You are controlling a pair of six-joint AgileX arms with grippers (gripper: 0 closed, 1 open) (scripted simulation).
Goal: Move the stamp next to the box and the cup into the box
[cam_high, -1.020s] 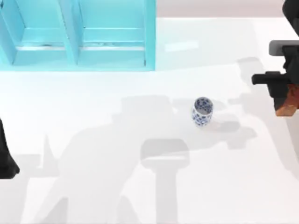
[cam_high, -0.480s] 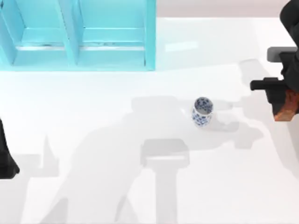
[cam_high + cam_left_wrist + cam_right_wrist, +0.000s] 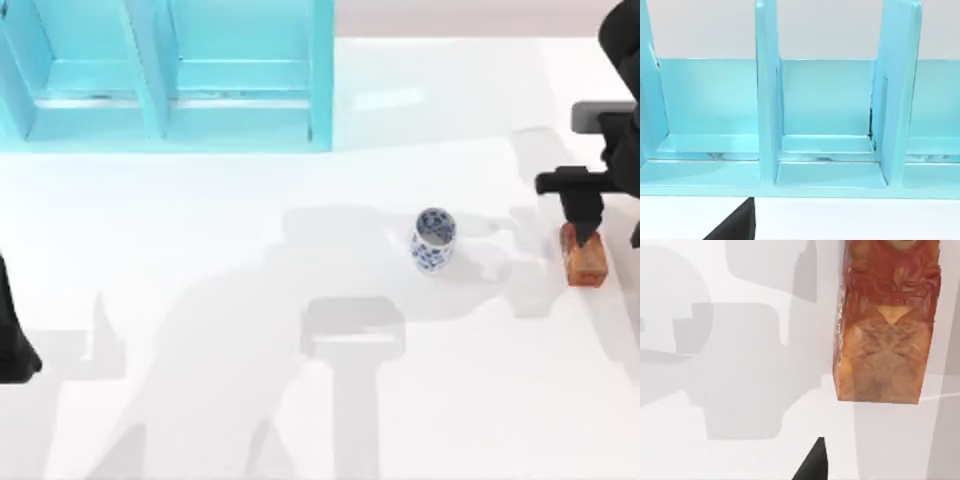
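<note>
Right pincer: at the right edge of the top view, above the middle height, on my right arm that comes in from the upper right corner. It stands just over the stamp; I cannot tell if it clenches the stamp or has let it go.
Left arm: parked at the lower left edge of the top view, a dark shape.
Count: one stamp, one cup, one turquoise shelf unit.
Stamp: on the table at the right side of the top view, to the right of the cup and well apart from it. Reddish-brown block with mottled orange grain. In the right wrist view the stamp sits in the upper right of the frame, the redder part above and the paler orange part below.
Cup: a bit right of the middle of the top view, upright, white with blue flowers, mouth open to the camera.
Shelf unit: upper left of the top view, turquoise, with compartments. In the left wrist view the shelf unit shows upright dividers.
</note>
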